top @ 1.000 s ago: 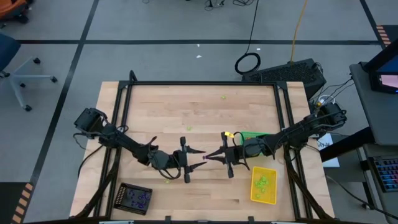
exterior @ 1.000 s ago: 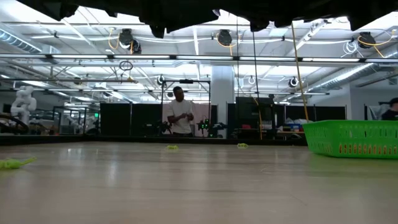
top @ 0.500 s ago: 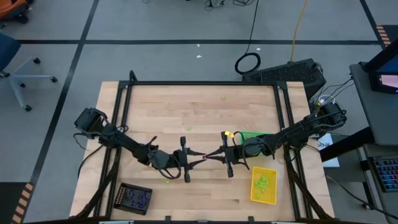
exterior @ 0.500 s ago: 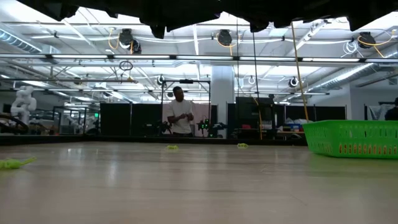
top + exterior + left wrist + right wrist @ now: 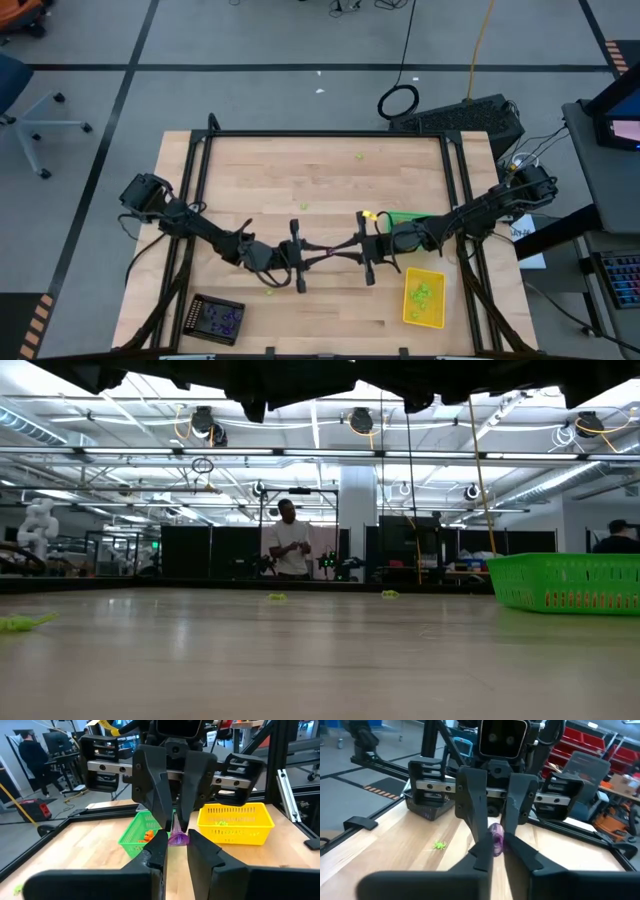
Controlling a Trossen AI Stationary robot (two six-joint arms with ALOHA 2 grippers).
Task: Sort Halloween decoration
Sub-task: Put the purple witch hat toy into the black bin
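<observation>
Both arms meet tip to tip in the lower middle of the high view, above the wooden surface [image 5: 320, 170]. Left hand [image 5: 322, 254] and right hand [image 5: 338, 252] both pinch one small purple trinket [image 5: 178, 838]: in the left wrist view the purple piece sits between the left hand's own fingertips while the right hand's fingers [image 5: 159, 800] come down onto its upper part; the right wrist view shows the same piece from the other side, nipped between both pairs of fingers. So each hand is clenched on the purple trinket, held clear of the surface at mid-frame of the high view. Green tray [image 5: 412, 216] lies just right of centre in the high view, partly under the right arm; the left wrist view shows orange pieces [image 5: 146, 836] inside it. Yellow tray [image 5: 437, 297] sits at lower right with lime green pieces [image 5: 420, 294] in it. Black tray [image 5: 197, 312] sits at lower left, holding purple pieces [image 5: 222, 319]. Loose lime green trinkets lie on the bare surface: one [image 5: 359, 156] near the upper edge, one [image 5: 303, 206] at centre, one [image 5: 268, 293] below the left arm. Low view: a person [image 5: 291, 544] stands in the room beyond the surface, centre of frame.
</observation>
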